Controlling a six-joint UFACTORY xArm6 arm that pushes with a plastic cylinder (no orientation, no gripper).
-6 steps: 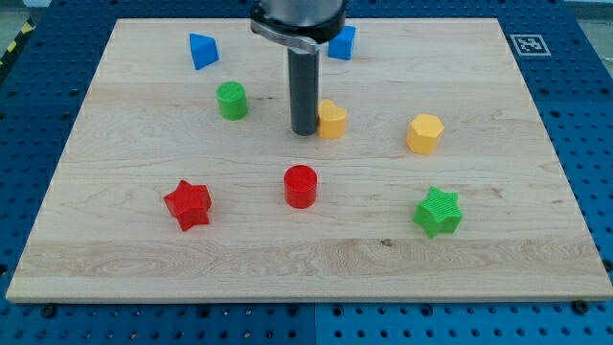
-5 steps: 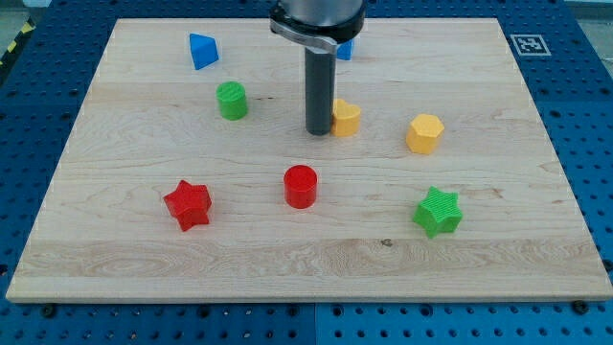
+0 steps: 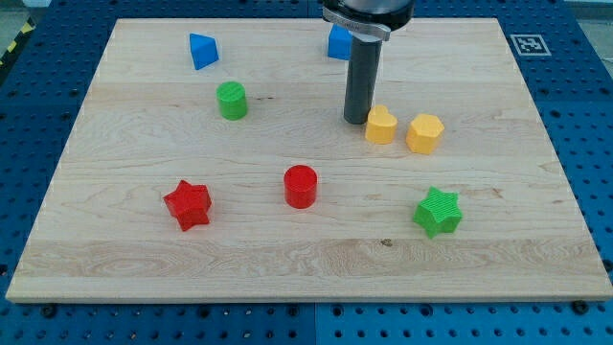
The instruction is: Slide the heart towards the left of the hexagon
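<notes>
yellow heart | just left of yellow hexagon | my tip at its upper left

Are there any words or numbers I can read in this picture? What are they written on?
No words or numbers can be read anywhere.
The only sign is a black-and-white square marker on the blue surface just outside the wooden board's top right corner in the view; it is a pattern, not letters.

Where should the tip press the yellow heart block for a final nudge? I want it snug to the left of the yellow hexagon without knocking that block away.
Press the yellow heart block's flat side wall facing the view's left, pushing rightward. My tip already sits at its upper-left edge, and the yellow hexagon block lies close on the view's right, so probably only a short, gentle push.
</notes>
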